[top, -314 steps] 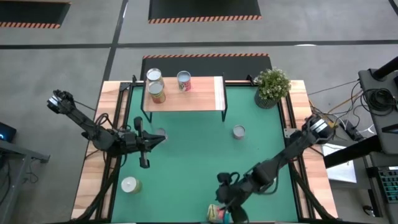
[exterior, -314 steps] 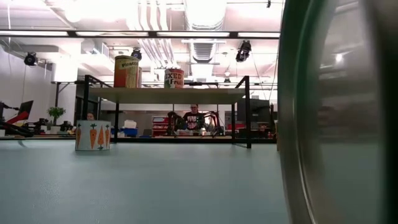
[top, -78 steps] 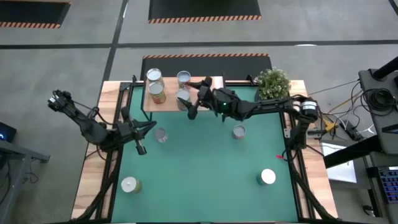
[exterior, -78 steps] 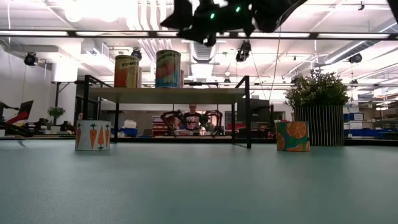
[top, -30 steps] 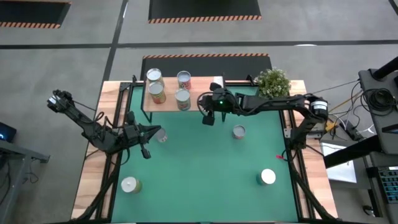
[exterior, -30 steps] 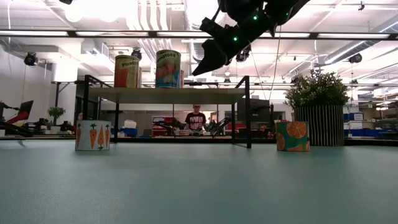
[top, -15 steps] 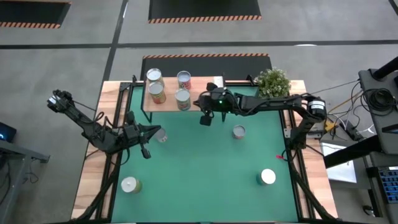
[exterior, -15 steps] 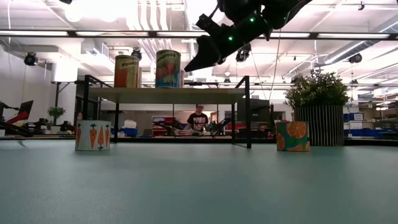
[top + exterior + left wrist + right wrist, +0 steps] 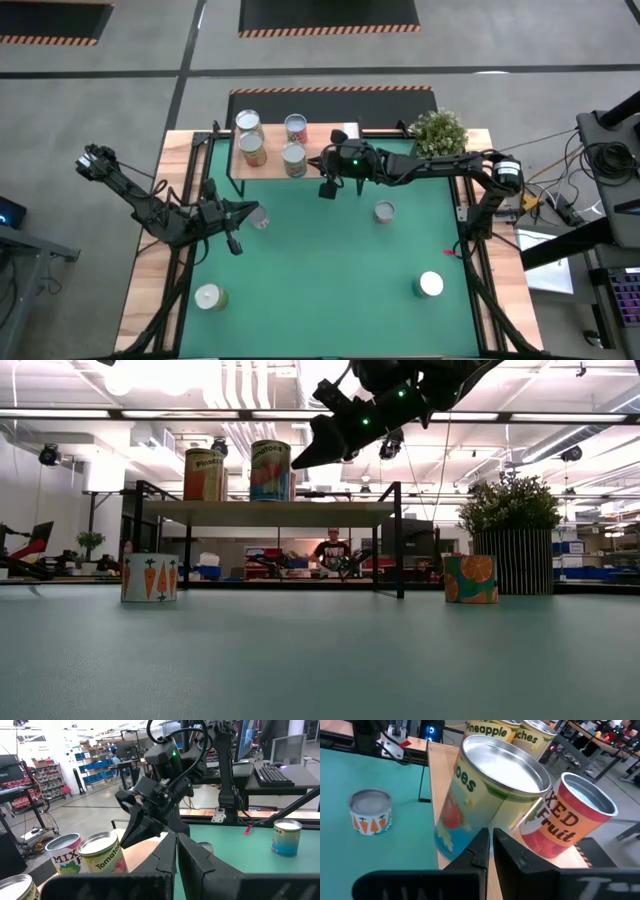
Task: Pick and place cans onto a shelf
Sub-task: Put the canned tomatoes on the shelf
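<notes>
Standing on the shelf [image 9: 325,162] in the upper middle of the high view are four cans: the tomato can [image 9: 293,159] nearest the front edge, the mixed-fruit can [image 9: 296,128] behind it, and two more at the shelf's left end [image 9: 249,137]. The right gripper [image 9: 326,189] hangs just right of the tomato can, over the shelf's front edge, its fingers closed on nothing; in the right wrist view that can [image 9: 487,800] fills the frame just past the shut tips. Four cans wait on the green table [image 9: 320,270]: the carrot can [image 9: 259,217] at centre left, the orange-label can [image 9: 384,211] right of centre, a white-topped can [image 9: 431,284] at lower right, and a further tin [image 9: 208,297] at lower left. The left gripper [image 9: 233,232] rests closed beside the carrot can. Judging from this, the step in hand is nudging the tomato can on the shelf with closed fingers; doing it well means pushing gently, so the closed fingers do not tip the tomato can, then opening wide above the next can. Compared with a second ago, the right gripper has edged a little toward the shelf's left; the cans have not shifted.
</notes>
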### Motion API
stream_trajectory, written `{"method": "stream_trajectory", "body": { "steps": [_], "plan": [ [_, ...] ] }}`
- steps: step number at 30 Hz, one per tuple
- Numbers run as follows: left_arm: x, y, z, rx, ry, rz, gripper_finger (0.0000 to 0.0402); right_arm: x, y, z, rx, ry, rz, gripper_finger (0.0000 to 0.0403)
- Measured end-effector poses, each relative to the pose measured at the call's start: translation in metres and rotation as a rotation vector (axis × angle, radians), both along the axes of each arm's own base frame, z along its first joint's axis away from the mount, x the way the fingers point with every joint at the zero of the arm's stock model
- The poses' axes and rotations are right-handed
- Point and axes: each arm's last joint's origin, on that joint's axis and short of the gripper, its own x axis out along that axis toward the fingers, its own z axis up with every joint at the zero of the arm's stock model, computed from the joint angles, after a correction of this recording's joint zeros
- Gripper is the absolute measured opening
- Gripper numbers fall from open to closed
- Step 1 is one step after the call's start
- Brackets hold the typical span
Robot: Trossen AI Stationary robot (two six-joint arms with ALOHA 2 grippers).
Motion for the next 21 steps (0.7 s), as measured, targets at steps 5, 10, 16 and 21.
{"method": "stream_trajectory", "body": {
  "steps": [5, 10, 16, 21],
  "plan": [
    [0.0, 0.0, 0.0, 0.0, 0.0, 0.0, 0.0, -0.0004, 0.0001, -0.0008, -0.01, 0.014, 0.004, 0.0012],
    [0.0, 0.0, 0.0, 0.0, 0.0, 0.0, 0.0, -0.0001, 0.0, -0.0001, -0.011, 0.006, 0.004, 0.0012],
    [0.0, 0.0, -0.0001, 0.0, 0.0, 0.0, 0.0, 0.0034, -0.0008, -0.0028, -0.015, -0.012, 0.004, 0.0012],
    [0.0, 0.0, -0.0001, 0.0, 0.001, 0.0, 0.0, 0.0076, -0.0018, -0.009, -0.017, -0.013, 0.006, 0.0012]
  ]
}}
